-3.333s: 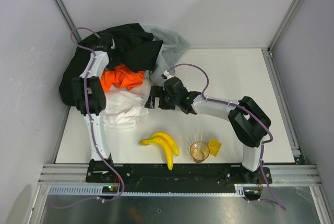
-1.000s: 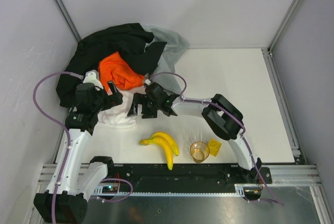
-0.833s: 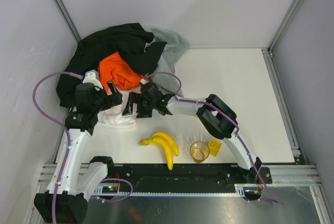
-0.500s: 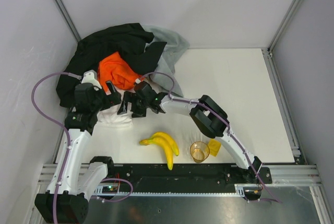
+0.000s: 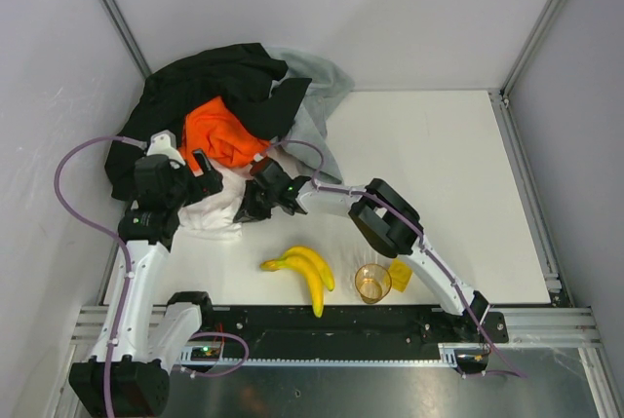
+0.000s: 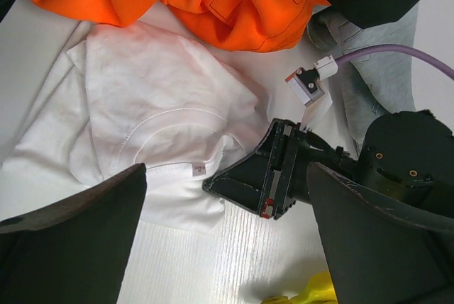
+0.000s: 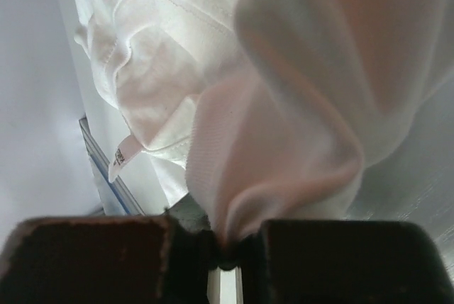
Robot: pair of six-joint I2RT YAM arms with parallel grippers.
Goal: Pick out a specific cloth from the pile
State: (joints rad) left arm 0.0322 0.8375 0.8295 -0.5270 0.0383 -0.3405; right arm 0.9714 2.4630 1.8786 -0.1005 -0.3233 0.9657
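The white cloth (image 5: 214, 209) lies flat on the table just in front of the pile, below the orange cloth (image 5: 222, 135) and the black garment (image 5: 214, 82); a grey cloth (image 5: 317, 96) trails off to the right. My right gripper (image 5: 251, 204) is low at the cloth's right edge and shut on it. In the right wrist view a bunched fold of the white cloth (image 7: 284, 105) runs down into the right gripper (image 7: 223, 244), pinched between its shut jaws. My left gripper (image 6: 225, 175) hovers open above the white cloth (image 6: 156, 127), holding nothing.
A bunch of bananas (image 5: 307, 270) lies near the front edge, with an amber cup (image 5: 371, 283) and a small yellow item (image 5: 400, 273) to their right. Walls close in at the back and left of the pile.
My right gripper has come down and moved left to the white cloth's edge and shut on a fold of it. The left arm has risen and moved across and stays open.
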